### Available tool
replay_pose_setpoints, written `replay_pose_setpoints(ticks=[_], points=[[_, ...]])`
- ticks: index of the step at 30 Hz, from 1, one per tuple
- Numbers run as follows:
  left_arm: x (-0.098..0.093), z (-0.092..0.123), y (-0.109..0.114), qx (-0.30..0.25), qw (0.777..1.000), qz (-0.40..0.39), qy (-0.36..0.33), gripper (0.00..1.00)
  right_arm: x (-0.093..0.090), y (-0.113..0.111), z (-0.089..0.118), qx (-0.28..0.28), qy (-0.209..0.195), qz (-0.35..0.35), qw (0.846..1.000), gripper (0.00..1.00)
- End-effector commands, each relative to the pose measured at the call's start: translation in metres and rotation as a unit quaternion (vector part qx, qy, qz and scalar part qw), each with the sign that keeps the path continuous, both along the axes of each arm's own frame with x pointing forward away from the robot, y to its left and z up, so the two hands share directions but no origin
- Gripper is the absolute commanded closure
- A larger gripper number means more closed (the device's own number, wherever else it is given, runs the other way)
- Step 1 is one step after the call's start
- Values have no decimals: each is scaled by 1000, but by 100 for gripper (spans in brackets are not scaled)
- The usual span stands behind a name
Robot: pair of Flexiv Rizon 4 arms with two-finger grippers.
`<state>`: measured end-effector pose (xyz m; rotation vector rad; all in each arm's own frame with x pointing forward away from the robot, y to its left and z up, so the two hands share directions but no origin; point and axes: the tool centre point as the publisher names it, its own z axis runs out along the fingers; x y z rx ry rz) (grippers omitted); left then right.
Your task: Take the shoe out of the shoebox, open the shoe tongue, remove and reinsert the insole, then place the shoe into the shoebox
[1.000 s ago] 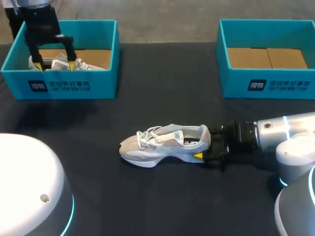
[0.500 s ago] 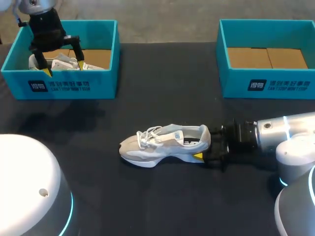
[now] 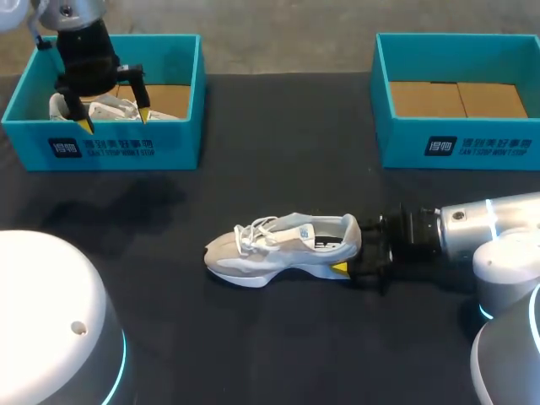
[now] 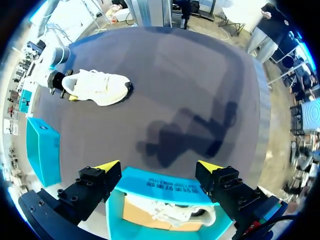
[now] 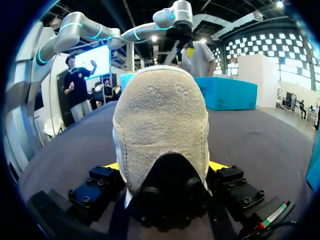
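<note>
The black table (image 3: 278,152) carries 2 teal boxes at its far edge: the left shoebox (image 3: 126,148), which has a second shoe (image 3: 114,107) lying in it, and the right shoebox (image 3: 460,148), which shows only its cardboard floor. Well apart from both, near the middle of the table, the pale shoe (image 3: 283,246) stands on its sole with its toe toward my left side. My right gripper (image 3: 353,247) is clamped on its heel, 1 yellow tip against each side, and the right wrist view shows that heel filling the space between my fingers. My left gripper (image 3: 115,121) hangs above the left shoebox with its 2 fingers spread and nothing between them, and the left wrist view shows the box rim just under its tips. I judge the shoe to be out of its box and braced, so the step in hand is opening the tongue (image 3: 304,229). That calls for my left arm to cross to the shoe, come down over the laces (image 3: 253,232), pinch the tongue and draw it up and forward while my right keeps the heel pinned.
</note>
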<state>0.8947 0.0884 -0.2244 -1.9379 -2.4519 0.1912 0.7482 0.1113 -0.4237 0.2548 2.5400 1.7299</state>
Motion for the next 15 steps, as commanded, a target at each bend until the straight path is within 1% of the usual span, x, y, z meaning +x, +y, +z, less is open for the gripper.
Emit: replay_pose_setpoints(ticks=[1, 4, 6, 7, 9, 10, 11, 12, 15], points=[[-32, -5, -4, -9, 999, 45, -27, 0, 0, 1, 1, -1, 0, -1, 1000, 100], [-57, -7, -17, 12, 995, 99, -17, 0, 0, 1, 1, -1, 0, -1, 1000, 100], [-72, -9, -27, 40, 987, 153, -23, 0, 0, 1, 1, -1, 0, -1, 1000, 100], [-74, -10, -29, 47, 983, 174, -25, 0, 0, 1, 1, -1, 0, -1, 1000, 100], [-76, -8, -38, 72, 966, 248, 2, 0, 0, 1, 1, -1, 0, -1, 1000, 100], [-77, -6, -40, 80, 957, 278, 17, 0, 0, 1, 1, -1, 0, -1, 1000, 100], [-74, -5, -43, 88, 943, 319, 37, 0, 0, 1, 1, -1, 0, -1, 1000, 100], [-74, -5, -44, 86, 934, 345, 28, 0, 0, 1, 1, -1, 0, -1, 1000, 100], [-74, -6, -48, 79, 900, 424, 64, 0, 0, 1, 1, -1, 0, -1, 1000, 100]])
